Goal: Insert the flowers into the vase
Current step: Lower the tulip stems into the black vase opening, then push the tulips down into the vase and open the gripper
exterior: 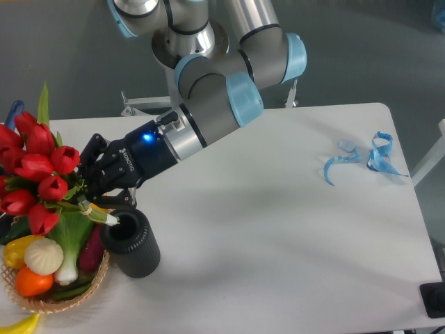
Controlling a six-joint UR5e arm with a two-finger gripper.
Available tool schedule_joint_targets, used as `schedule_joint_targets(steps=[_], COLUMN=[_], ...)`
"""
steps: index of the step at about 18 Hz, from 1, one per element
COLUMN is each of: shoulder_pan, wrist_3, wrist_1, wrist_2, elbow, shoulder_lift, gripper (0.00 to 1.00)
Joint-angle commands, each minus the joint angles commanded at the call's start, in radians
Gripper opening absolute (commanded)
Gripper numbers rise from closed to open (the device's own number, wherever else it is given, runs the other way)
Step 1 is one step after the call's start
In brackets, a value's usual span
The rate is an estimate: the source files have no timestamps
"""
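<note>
The flowers [35, 167], a bunch of red tulips with green stems and leaves, are held tilted at the far left, heads pointing up-left. My gripper [89, 186] is shut on their stems. The cut stem ends [111, 219] reach the rim of the vase [132, 243], a short dark ribbed cylinder standing upright on the white table just right of the basket. The tulip heads hang over the basket.
A woven basket [42, 296] of vegetables stands at the lower left, touching the vase's side. A yellow item [17, 325] lies at the bottom left edge. Blue ribbon scraps [365, 156] lie at the right. The arm's base [188, 42] is at the back.
</note>
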Motion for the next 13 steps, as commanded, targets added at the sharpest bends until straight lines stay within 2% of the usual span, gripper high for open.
schedule_joint_targets(steps=[6,13], shoulder_pan=[0.008,0.009], wrist_3=[0.002,0.020], wrist_1=[0.006,0.008], wrist_2=[0.006,0.020], elbow=[0.000,-0.044], shoulder_lift=[-0.012,-0.026], gripper=[0.04,0.07])
